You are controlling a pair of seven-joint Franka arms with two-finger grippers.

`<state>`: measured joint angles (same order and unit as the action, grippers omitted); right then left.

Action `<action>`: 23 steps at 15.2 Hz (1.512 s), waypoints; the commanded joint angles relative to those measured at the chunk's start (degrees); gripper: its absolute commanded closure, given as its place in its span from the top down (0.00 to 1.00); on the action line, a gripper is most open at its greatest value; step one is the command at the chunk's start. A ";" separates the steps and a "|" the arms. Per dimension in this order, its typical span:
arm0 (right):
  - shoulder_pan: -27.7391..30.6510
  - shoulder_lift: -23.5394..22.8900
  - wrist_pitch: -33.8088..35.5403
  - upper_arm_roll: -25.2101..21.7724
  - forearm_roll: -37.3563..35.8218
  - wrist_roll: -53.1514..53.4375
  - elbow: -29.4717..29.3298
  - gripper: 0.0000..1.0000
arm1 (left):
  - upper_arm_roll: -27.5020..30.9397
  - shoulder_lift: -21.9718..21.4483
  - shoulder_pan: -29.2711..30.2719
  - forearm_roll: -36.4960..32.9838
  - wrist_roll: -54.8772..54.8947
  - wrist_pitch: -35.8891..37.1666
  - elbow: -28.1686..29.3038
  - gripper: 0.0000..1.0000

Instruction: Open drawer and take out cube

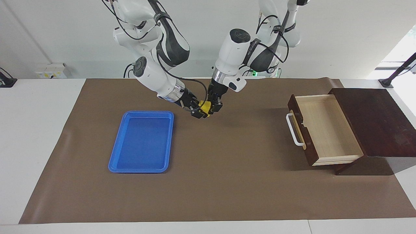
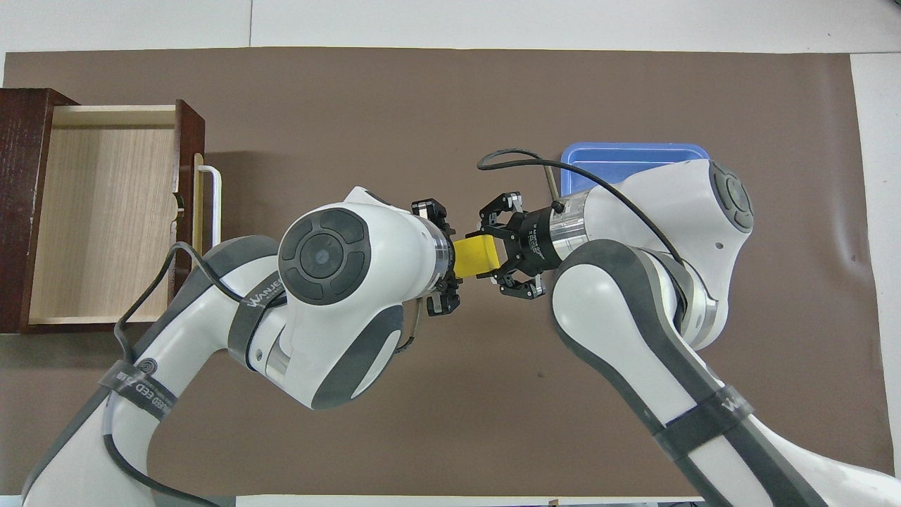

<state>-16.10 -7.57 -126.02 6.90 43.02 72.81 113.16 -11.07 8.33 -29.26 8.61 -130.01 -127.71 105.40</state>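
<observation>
The yellow cube (image 1: 205, 107) hangs in the air over the middle of the brown mat, between my two grippers; it also shows in the overhead view (image 2: 475, 257). My left gripper (image 1: 214, 106) points down and is opening to let go of the cube (image 2: 454, 260). My right gripper (image 1: 196, 111) reaches in from the blue tray's side and meets the cube's free end (image 2: 498, 255). The drawer (image 1: 325, 128) stands pulled out of its dark wooden box (image 1: 373, 120) at the left arm's end of the table. Its pale interior (image 2: 105, 211) is empty and its white bar handle (image 1: 294, 130) faces the middle.
A blue plastic tray (image 1: 143, 141) lies empty on the mat toward the right arm's end, partly covered by the right arm in the overhead view (image 2: 626, 153). The brown mat (image 1: 227, 182) covers most of the white table.
</observation>
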 commanded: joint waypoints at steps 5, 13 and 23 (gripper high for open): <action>9.13 -1.39 5.59 0.14 1.36 -0.38 -3.73 0.00 | 0.69 -1.04 14.82 -8.60 10.43 4.84 1.83 1.00; 23.56 0.37 8.60 0.05 5.66 -11.27 6.10 0.00 | 0.70 -1.39 34.86 -17.38 43.75 3.79 4.29 1.00; 23.76 -7.28 0.35 0.05 14.89 -25.61 12.34 0.00 | 0.52 -0.95 44.12 -19.68 61.89 1.23 3.59 1.00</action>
<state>8.50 -14.73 -123.73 6.55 55.13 49.09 124.44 -10.35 8.01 14.79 -9.86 -69.65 -125.95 108.24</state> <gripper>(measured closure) 0.436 0.000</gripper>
